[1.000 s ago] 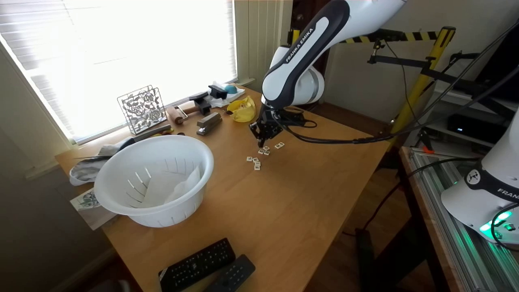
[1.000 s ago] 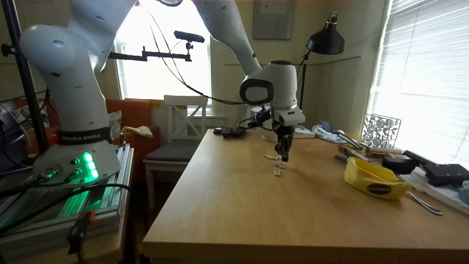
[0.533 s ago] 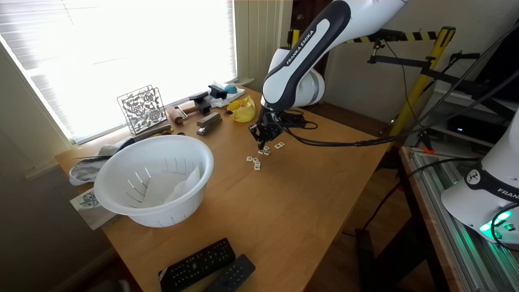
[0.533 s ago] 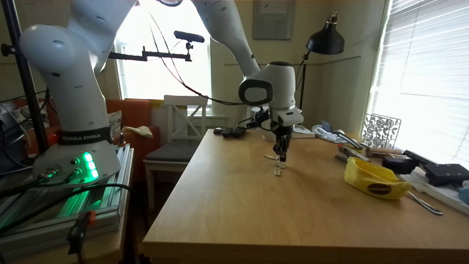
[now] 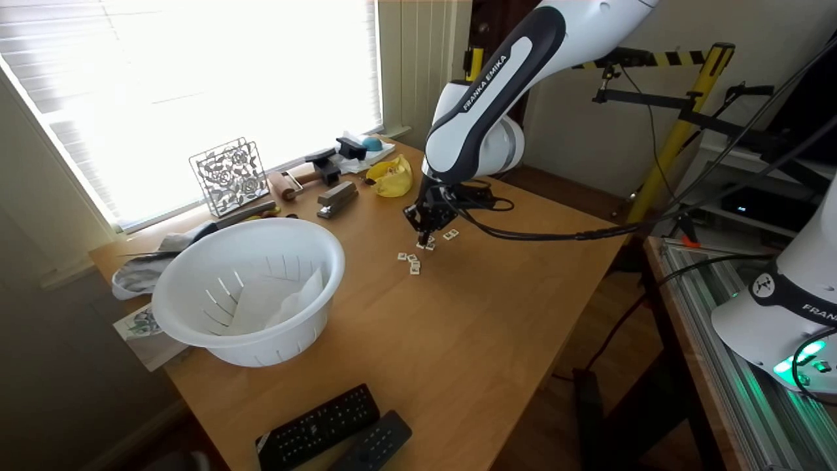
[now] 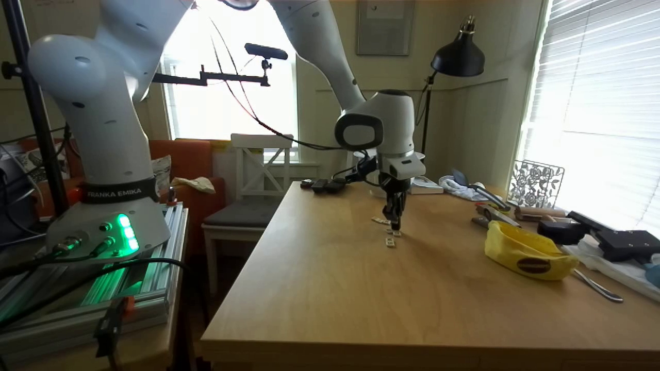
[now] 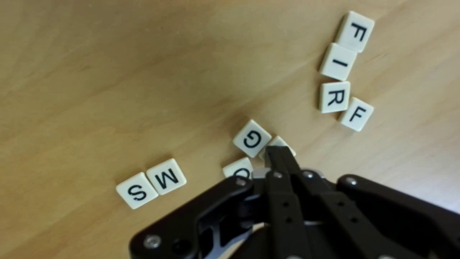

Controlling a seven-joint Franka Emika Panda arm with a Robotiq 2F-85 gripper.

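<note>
I have the gripper (image 7: 279, 154) clenched, its fingertips (image 7: 273, 156) pressed together, down near the surface (image 7: 143, 90). They screen most of a white tile (image 7: 282, 144), so its letter is hidden, and I can't tell whether I'm touching it. Just beside it I read a G tile (image 7: 252, 139); the round-lettered tile (image 7: 238, 167) next to that is partly covered by my gripper, so I can't say which letter. Apart from these, an S tile (image 7: 137, 190) touches an M tile (image 7: 166, 176), and toward the upper right of my wrist view sit an F tile (image 7: 355, 32), an I tile (image 7: 338, 62), an R tile (image 7: 335, 97) and another F tile (image 7: 356, 114). FRANKA EMIKA reads clearly on the arm (image 5: 507, 78) and on the base (image 6: 111, 211); the dark label (image 6: 533, 265) on the yellow pouch (image 6: 508, 252) is too small to make out.
</note>
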